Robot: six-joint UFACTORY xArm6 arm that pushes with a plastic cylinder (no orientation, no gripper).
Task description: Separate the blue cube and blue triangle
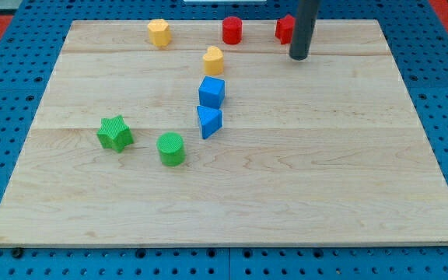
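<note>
Blue cube (211,92) and blue triangle (208,121) sit mid-board, slightly toward the view's left, cube directly above triangle, touching or nearly so, with at most a thin gap. The pair lines up top-to-bottom in the view.

Our tip (299,57) is near the view's top, right of centre, well apart from both blues; they lie down and to the view's left of it. We carry no fingers, just a bare rod, nothing held.

Likely we need to come in sideways at the seam between them, or push one block off alone.

Around them:
- yellow block (213,60) just above the cube
- yellow hexagon (159,33) and red cylinder (232,30) along the top
- red block (285,29) partly behind the rod
- green star (114,133) and green cylinder (171,148) to lower left
</note>
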